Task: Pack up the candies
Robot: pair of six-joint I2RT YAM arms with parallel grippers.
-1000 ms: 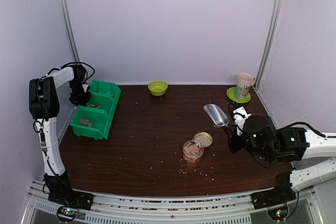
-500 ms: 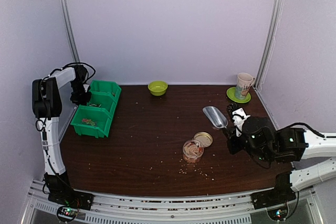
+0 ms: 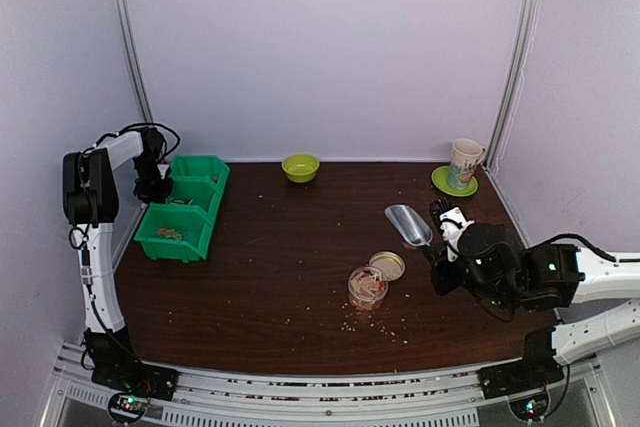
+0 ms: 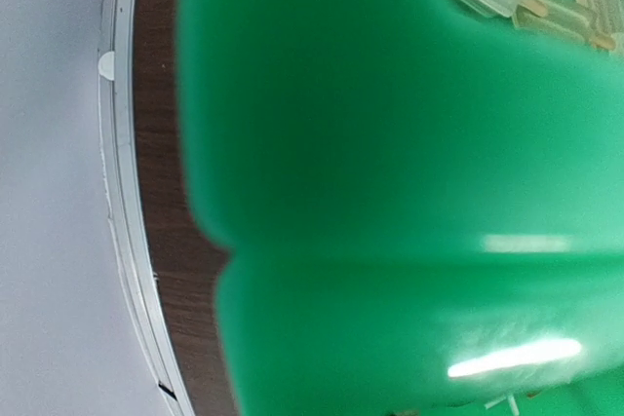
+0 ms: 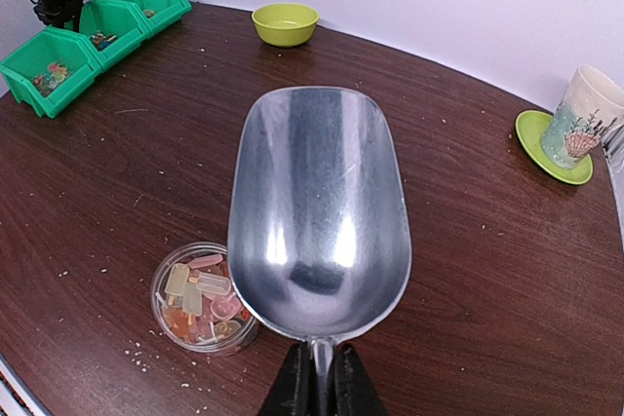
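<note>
The candies (image 3: 169, 233) lie as a small mixed-colour heap in the front bin of a row of green bins (image 3: 196, 209) at the back left; they also show in the right wrist view (image 5: 51, 75). My left gripper (image 3: 150, 183) is at the bins' left side. The left wrist view is filled by a blurred green bin wall (image 4: 390, 192), with no fingers in it. My right gripper (image 5: 320, 389) is shut on the handle of an empty metal scoop (image 5: 317, 207), held above the table beside an open clear jar (image 5: 200, 299) of pale sweets.
The jar's lid (image 3: 387, 265) lies just behind the jar. A lime bowl (image 3: 300, 167) stands at the back middle. A mug (image 3: 465, 162) stands on a green saucer (image 3: 441, 183) at the back right. Pale crumbs (image 3: 378, 328) are scattered in front of the jar.
The row of green bins has shifted slightly back. The scoop has moved a little down.
</note>
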